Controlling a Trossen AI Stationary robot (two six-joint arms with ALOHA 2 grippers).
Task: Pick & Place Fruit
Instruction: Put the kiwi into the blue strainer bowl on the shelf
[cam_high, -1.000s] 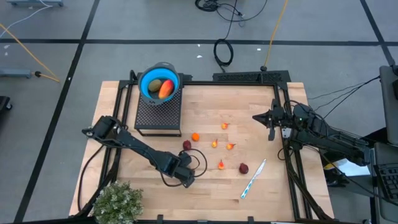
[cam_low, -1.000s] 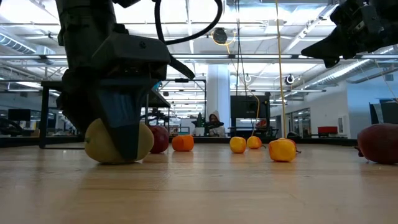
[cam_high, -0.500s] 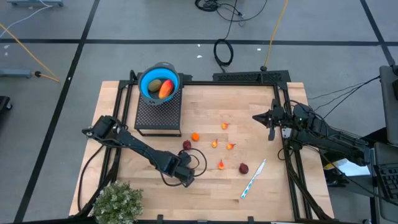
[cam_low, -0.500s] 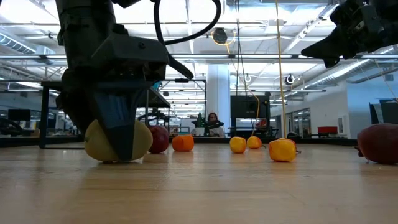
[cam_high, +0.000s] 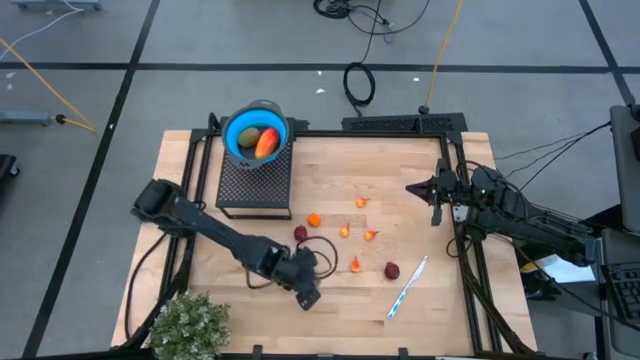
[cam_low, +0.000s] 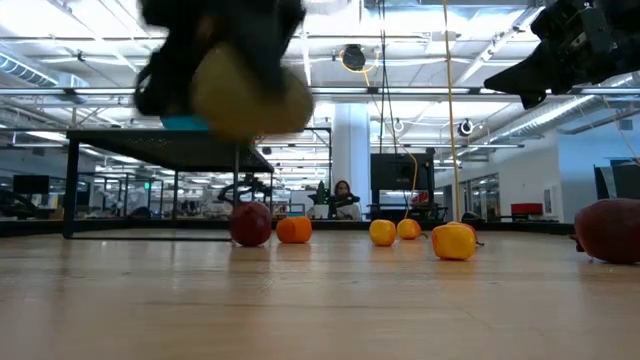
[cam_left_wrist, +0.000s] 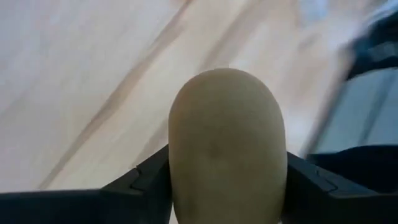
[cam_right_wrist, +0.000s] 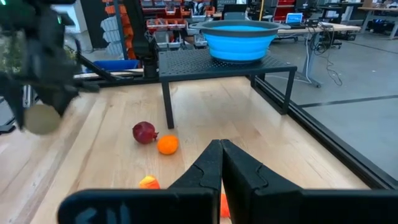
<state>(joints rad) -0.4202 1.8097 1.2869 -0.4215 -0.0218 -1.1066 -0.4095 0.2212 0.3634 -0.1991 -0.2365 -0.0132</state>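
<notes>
My left gripper (cam_high: 307, 294) is near the table's front middle, shut on a pale yellow-green oval fruit (cam_left_wrist: 227, 143) that hangs well above the wood (cam_low: 250, 95). Two dark red balls (cam_high: 300, 233) (cam_high: 392, 271), a round orange piece (cam_high: 314, 220) and several tiny orange bits (cam_high: 356, 265) lie on the table. The blue bowl (cam_high: 257, 135) at the far left stands on a black perforated stand (cam_high: 255, 182) and holds a red-orange piece and a brown-green oval. My right gripper (cam_high: 432, 192) waits shut at the far right, above the table. My left gripper pinches the oval fruit between its two fingers (cam_left_wrist: 146, 180), one on each long side (cam_left_wrist: 180, 174). The fingers slant down from the table's left. The fruit's rounded end sticks out past the fingertips, and the fruit is lifted clear of the table.
A white-and-blue knife (cam_high: 407, 288) lies near the right front. A bushy green plant (cam_high: 190, 325) stands at the front left corner. A black frame (cam_high: 465, 280) runs along the table's sides. A thin black cable (cam_high: 318, 250) loops by the left gripper.
My left gripper has risen off the table with the oval fruit, tipping more and shifting a little toward the right edge. The fruit, which rested on the wood between the fingers, now hangs clear of it.
</notes>
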